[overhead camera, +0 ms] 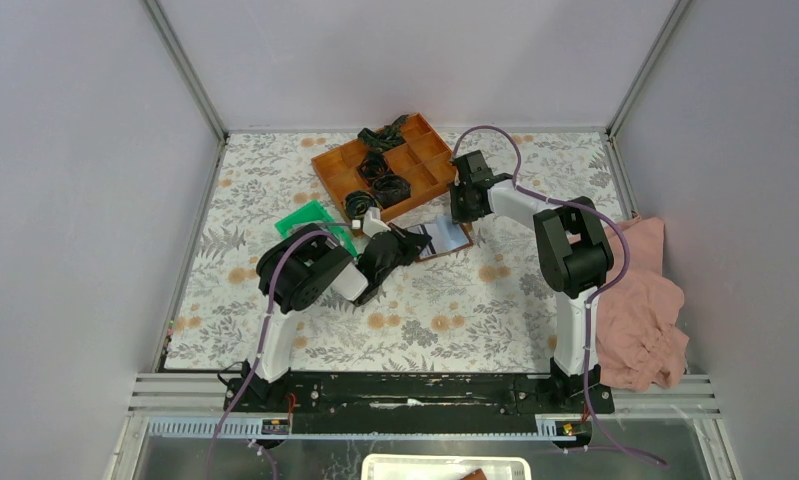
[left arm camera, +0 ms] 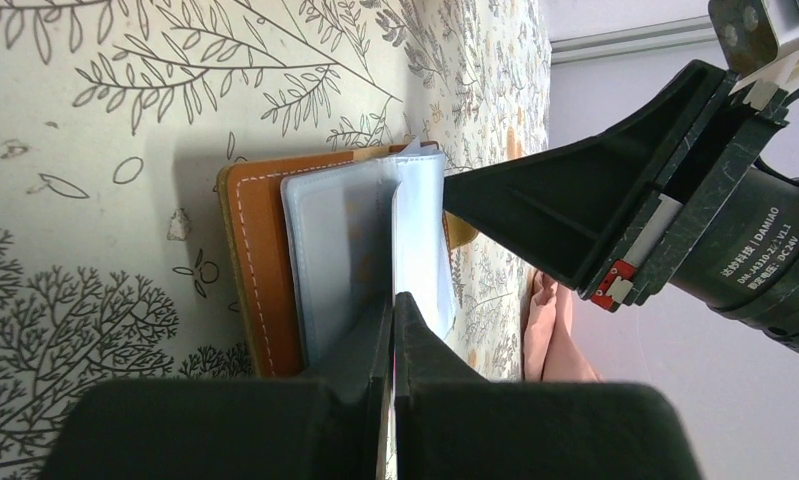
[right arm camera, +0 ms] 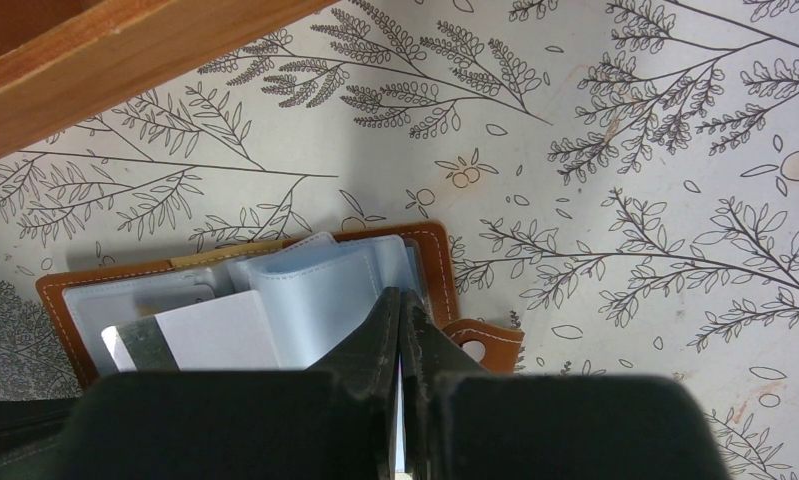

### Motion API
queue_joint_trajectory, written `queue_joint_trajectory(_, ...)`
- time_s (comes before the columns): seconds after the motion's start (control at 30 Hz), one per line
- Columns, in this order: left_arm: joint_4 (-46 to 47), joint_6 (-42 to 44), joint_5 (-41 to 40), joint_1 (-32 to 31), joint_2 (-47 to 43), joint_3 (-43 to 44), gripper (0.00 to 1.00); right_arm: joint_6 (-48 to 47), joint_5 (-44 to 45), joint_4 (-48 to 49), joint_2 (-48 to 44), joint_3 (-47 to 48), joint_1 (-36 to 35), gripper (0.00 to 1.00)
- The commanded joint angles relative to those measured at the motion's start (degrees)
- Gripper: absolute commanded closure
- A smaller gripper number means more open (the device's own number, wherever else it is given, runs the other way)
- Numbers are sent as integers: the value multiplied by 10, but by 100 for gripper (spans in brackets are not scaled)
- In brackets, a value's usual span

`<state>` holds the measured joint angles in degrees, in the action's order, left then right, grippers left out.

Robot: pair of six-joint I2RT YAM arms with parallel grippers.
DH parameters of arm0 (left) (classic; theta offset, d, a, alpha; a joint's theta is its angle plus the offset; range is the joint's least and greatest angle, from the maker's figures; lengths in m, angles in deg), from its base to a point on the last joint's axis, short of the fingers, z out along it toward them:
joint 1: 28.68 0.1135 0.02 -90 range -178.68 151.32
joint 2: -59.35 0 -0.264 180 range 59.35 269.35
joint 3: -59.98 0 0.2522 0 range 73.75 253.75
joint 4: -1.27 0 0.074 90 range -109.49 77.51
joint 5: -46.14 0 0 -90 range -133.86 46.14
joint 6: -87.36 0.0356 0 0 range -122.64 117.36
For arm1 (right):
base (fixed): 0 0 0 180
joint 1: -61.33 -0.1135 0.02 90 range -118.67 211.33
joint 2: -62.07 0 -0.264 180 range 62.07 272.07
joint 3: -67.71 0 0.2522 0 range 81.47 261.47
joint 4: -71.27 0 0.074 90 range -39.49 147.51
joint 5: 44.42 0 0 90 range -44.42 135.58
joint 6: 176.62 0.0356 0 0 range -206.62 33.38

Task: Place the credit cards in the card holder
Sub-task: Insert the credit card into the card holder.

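by orange tray (overhead camera: pixel 325 172) | card holder (overhead camera: pixel 445 240) open, long axis left-right | left gripper (left arm camera: pixel 393 302) holding a white card, right gripper (right arm camera: pixel 400 300) pinching a sleeve (right arm camera: pixel 315 290)

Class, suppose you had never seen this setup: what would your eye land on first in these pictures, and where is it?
The brown card holder lying open mid-table, with the left gripper shut on a white card and the right gripper on a clear sleeve. Next, the orange tray of black coils behind it, and the pink cloth at the right edge.
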<state>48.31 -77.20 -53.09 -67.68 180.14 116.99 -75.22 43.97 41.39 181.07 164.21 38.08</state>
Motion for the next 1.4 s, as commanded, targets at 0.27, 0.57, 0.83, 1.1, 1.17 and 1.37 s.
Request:
queue_joint_trajectory(0.27,1,5,-16,-17,4,-9,100,5,6,-38,25,-18,-2,97)
queue_joint_trajectory(0.57,65,-67,-56,-16,28,-12,100,3,-2,-38,27,-20,-2,97)
queue_joint_trajectory(0.83,89,-82,-65,-12,39,-5,100,2,-1,-38,33,-19,-1,97)
queue_joint_trajectory(1.1,107,-95,-72,-12,55,-15,100,1,0,-39,34,-19,-1,97)
queue_joint_trajectory(1.17,108,-95,-76,-12,57,-21,100,1,-1,-39,35,-18,-1,97)
queue_joint_trajectory(1.37,119,-95,-87,-12,68,-26,100,1,0,-40,38,-18,-2,97)
